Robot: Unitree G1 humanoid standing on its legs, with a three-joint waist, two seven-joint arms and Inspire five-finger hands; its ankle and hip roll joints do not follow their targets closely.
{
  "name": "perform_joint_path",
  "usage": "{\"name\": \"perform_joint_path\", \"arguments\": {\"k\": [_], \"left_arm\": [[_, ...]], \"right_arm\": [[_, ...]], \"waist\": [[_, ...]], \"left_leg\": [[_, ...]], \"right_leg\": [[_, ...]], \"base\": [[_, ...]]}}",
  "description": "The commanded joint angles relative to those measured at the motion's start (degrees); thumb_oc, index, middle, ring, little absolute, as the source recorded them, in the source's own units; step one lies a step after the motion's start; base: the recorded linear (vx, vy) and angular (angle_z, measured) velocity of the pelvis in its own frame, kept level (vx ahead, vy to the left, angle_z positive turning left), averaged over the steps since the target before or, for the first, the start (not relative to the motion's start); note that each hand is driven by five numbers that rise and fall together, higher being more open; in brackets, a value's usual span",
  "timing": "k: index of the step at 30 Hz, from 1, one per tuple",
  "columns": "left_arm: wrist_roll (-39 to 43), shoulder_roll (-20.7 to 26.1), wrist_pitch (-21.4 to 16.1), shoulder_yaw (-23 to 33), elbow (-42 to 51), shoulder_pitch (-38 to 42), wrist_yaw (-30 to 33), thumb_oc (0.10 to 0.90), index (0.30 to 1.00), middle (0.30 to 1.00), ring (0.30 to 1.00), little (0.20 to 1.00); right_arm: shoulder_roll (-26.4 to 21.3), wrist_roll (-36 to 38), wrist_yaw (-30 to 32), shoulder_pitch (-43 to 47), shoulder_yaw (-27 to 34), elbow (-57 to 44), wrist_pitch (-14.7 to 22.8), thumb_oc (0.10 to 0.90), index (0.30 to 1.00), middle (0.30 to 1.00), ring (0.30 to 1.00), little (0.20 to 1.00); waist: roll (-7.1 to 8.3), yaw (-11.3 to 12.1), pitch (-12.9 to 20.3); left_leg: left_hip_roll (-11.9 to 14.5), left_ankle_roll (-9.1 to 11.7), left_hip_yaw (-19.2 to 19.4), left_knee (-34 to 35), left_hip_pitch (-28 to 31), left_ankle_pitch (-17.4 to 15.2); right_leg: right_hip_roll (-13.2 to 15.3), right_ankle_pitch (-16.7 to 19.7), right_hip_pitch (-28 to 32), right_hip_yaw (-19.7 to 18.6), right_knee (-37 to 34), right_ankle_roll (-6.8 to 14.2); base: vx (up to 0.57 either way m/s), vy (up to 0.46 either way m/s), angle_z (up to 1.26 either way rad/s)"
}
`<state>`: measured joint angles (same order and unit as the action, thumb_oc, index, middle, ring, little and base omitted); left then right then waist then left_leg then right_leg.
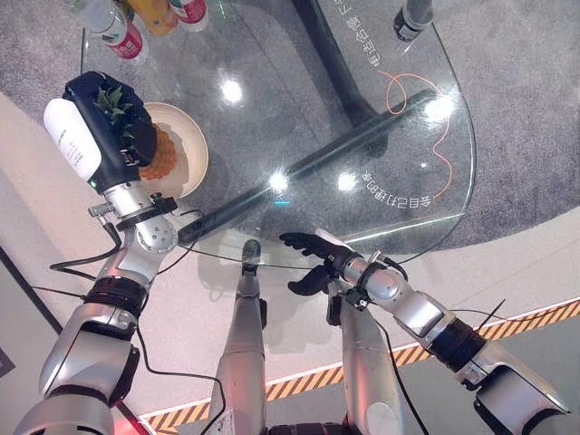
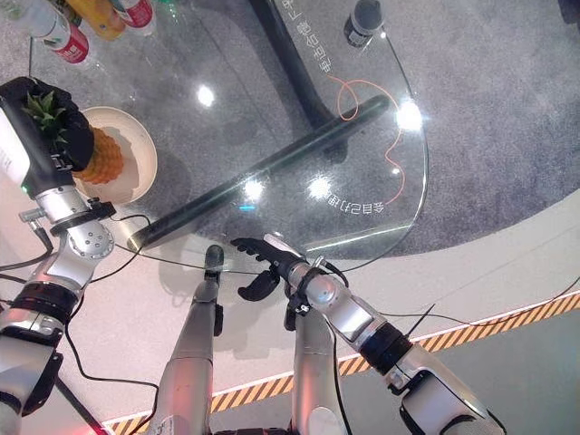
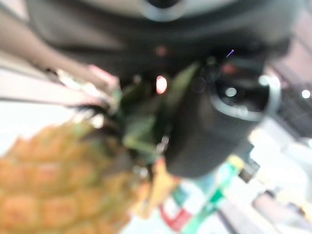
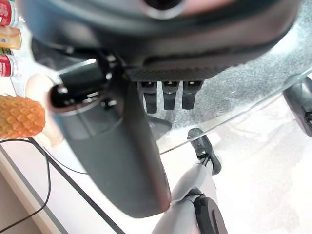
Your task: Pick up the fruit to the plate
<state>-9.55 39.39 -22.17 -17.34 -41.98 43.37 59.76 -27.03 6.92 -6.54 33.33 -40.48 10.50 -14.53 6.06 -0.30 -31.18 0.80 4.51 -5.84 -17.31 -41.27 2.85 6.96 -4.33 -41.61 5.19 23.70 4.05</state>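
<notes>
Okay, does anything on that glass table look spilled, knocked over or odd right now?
Nothing stands out. The left hand holds the pineapple by its crown over the plate, and the right hand is open at the table edge.

Right hand: dark — fingers straight, over the glass edge.
Table: clear glass.
Pineapple: orange, bumpy — at the left side, by a pale plate.
Bottles: in the corner.
</notes>
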Motion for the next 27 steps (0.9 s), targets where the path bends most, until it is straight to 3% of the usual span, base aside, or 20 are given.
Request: {"name": "perform_joint_path", "arguments": {"k": [1, 27], "left_arm": [[-0.15, 4.43, -5.64, 2.63, 2.18, 6.91, 7.41, 0.100, 0.300, 0.300, 0.300, 0.200], [-3.20, 0.91, -4.44, 0.90, -0.03, 8.30, 13.74, 0.100, 0.300, 0.300, 0.300, 0.200]], "right_arm": [[1.46, 2.93, -0.25, -0.76, -0.22, -7.75, 2.03, 0.800, 0.900, 0.900, 0.900, 0.900], [-0.41, 3.26, -0.18, 2.17, 0.75, -7.13, 2.33, 0.800, 0.900, 0.900, 0.900, 0.900]], "waist": [[0.83, 0.34, 1.39], [0.18, -0.49, 1.39]], "left_leg": [[-4.24, -6.32, 3.70, -1.62, -0.60, -1.34], [-4.16, -5.03, 2.92, -0.34, -4.79, 1.13]], "right_leg": [[-6.73, 6.87, 1.70, -1.56, -6.00, -3.27], [-7.23, 6.85, -3.64, -0.96, -5.52, -4.28]], "base": [[0.00, 0.000, 0.00], [0.00, 0.003, 0.00]]}}
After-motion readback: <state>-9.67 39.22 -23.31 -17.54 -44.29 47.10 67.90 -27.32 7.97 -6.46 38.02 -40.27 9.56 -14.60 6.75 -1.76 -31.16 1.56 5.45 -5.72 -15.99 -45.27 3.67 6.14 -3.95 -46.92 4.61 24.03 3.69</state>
